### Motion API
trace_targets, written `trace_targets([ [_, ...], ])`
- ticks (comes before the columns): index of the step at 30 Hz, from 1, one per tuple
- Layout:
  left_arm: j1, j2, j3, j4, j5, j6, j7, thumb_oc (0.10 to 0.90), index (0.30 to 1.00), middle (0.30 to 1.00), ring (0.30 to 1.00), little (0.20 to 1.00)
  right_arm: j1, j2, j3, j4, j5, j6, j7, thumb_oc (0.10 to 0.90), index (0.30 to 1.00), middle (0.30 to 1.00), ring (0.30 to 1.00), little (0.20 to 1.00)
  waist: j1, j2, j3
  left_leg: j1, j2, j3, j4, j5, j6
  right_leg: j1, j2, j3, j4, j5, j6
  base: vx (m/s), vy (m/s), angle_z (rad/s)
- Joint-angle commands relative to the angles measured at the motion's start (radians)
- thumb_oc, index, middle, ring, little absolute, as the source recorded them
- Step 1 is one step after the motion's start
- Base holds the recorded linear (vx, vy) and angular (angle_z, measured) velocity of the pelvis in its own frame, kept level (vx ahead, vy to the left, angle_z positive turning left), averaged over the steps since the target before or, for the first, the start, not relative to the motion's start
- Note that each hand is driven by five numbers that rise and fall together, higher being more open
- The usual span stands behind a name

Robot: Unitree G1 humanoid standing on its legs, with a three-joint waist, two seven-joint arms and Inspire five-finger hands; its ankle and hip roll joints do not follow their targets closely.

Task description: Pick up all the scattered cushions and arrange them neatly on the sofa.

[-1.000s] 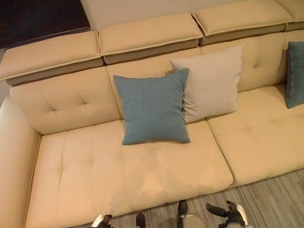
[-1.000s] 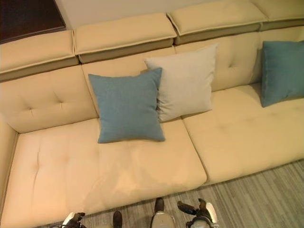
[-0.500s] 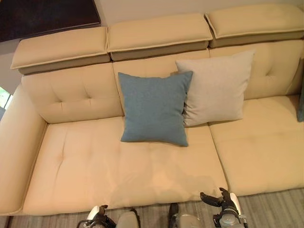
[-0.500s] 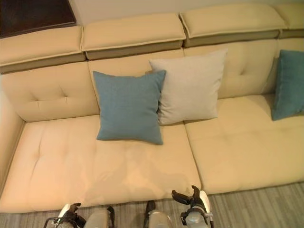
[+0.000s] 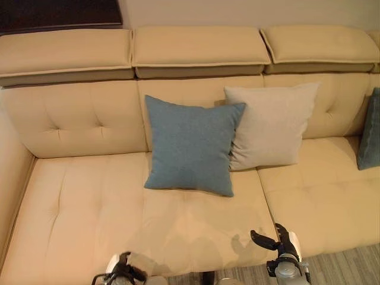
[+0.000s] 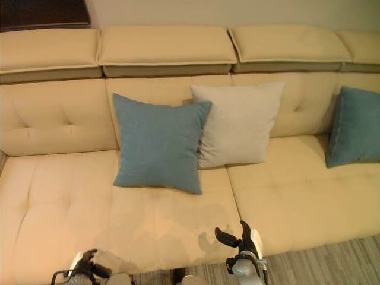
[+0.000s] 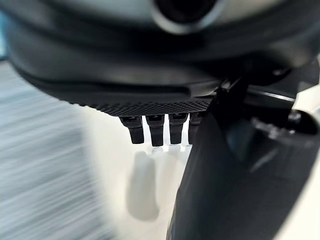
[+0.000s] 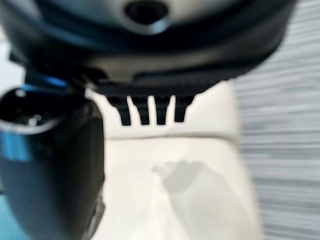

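Hovering low before the sofa [image 5: 89, 202], the right hand [image 6: 244, 242] and left hand [image 6: 83, 265] are held relaxed and empty. A blue cushion [image 6: 157, 141], a grey cushion [image 6: 237, 123] and a second blue cushion [image 6: 354, 127] are propped against the backrest. Arranging seems not yet finished; the next cushion to handle is right here.

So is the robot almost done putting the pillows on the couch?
Not yet, though three cushions already lean on the sofa back: a blue cushion, a beige cushion tucked behind it, and another blue cushion further right. The left robot hand and right robot hand are open, holding nothing. No cushions lie scattered here.
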Motion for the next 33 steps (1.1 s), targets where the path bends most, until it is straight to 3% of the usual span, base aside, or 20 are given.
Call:
trace_targets([
  [1,-0.044,0.011,0.034,-0.048,-0.042,-0.071,0.063,0.800,0.900,0.900,0.900,0.900,-0.041,-0.088,-0.017,-0.137,-0.035,-0.070,-0.048,0.800,0.900,0.900,0.900,0.900,0.014,0.006,-0.067,-0.040,0.044,0.019,0.014,-0.047,-0.018,-0.004,-0.065,0.034,0.038,-0.071,0.087,0.05,0.061,-0.08],
  [5,-0.092,0.062,0.057,-0.246,-0.095,-0.106,0.104,0.800,0.900,0.900,0.900,0.900,-0.117,-0.137,-0.049,-0.273,-0.066,-0.069,-0.102,0.800,0.900,0.900,0.900,0.900,0.018,-0.005,-0.063,-0.049,0.033,0.025,0.014,-0.067,-0.011,-0.022,-0.078,0.039,0.015,-0.051,0.101,0.03,0.057,-0.15],
  [8,-0.119,0.080,0.065,-0.336,-0.124,-0.124,0.130,0.800,0.900,0.900,0.900,0.900,-0.143,-0.117,-0.099,-0.324,-0.011,-0.077,-0.154,0.800,0.900,0.900,0.900,0.900,0.015,-0.002,-0.062,-0.056,0.027,0.025,0.013,-0.078,-0.007,-0.034,-0.084,0.041,0.005,-0.042,0.106,0.02,0.050,-0.03],
  [13,-0.182,0.101,0.057,-0.399,-0.141,-0.140,0.145,0.800,0.900,0.900,0.900,0.900,-0.219,-0.119,-0.077,-0.302,0.022,-0.073,-0.166,0.800,0.900,0.900,0.900,0.900,0.017,-0.005,-0.054,-0.065,0.019,0.025,0.014,-0.087,-0.005,-0.045,-0.092,0.041,-0.008,-0.030,0.113,-0.01,0.026,-0.05],
  [15,-0.289,0.115,0.032,-0.412,-0.174,-0.147,0.174,0.800,0.900,0.900,0.900,0.900,-0.328,-0.124,-0.030,-0.266,0.057,-0.065,-0.181,0.800,0.900,0.900,0.900,0.900,0.020,-0.006,-0.027,-0.095,0.013,0.023,0.016,-0.085,-0.005,-0.077,-0.096,0.045,-0.009,-0.017,0.115,-0.11,0.013,-0.08],
  [19,-0.451,0.114,-0.003,-0.373,-0.241,-0.165,0.208,0.800,0.900,0.900,0.900,0.900,-0.492,-0.114,0.042,-0.210,0.105,-0.065,-0.202,0.800,0.900,0.900,0.900,0.900,0.021,-0.002,0.022,-0.163,0.009,0.017,0.025,-0.071,-0.008,-0.154,-0.097,0.057,0.004,0.003,0.113,-0.23,0.008,-0.05],
  [20,-0.568,0.134,-0.020,-0.322,-0.269,-0.181,0.241,0.800,0.900,0.900,0.900,0.900,-0.625,-0.122,0.091,-0.164,0.132,-0.066,-0.216,0.800,0.900,0.900,0.900,0.900,0.022,0.001,0.046,-0.200,0.008,0.019,0.028,-0.058,-0.012,-0.203,-0.096,0.065,0.011,0.023,0.110,-0.14,0.011,-0.02],
  [21,-0.575,0.135,-0.019,-0.318,-0.270,-0.183,0.240,0.800,0.900,0.900,0.900,0.900,-0.632,-0.122,0.091,-0.160,0.133,-0.067,-0.216,0.800,0.900,0.900,0.900,0.900,0.021,0.001,0.047,-0.204,0.009,0.019,0.029,-0.058,-0.012,-0.207,-0.095,0.065,0.012,0.023,0.110,-0.21,0.024,-0.07],
  [23,-0.716,0.166,-0.036,-0.247,-0.315,-0.197,0.262,0.800,0.900,0.900,0.900,0.900,-0.787,-0.128,0.145,-0.124,0.150,-0.072,-0.237,0.800,0.900,0.900,0.900,0.900,0.020,0.007,0.067,-0.255,0.006,0.020,0.030,-0.036,-0.017,-0.268,-0.092,0.070,0.023,0.040,0.107,-0.12,0.025,-0.06],
  [33,-1.023,0.174,-0.096,-0.068,-0.429,-0.219,0.253,0.800,0.900,0.900,0.900,0.900,-1.109,-0.122,0.289,0.038,0.206,-0.061,-0.222,0.800,0.900,0.900,0.900,0.900,0.019,0.024,0.104,-0.355,-0.004,0.014,0.013,0.012,-0.039,-0.377,-0.092,0.061,0.040,0.064,0.111,-0.04,0.013,0.00],
])
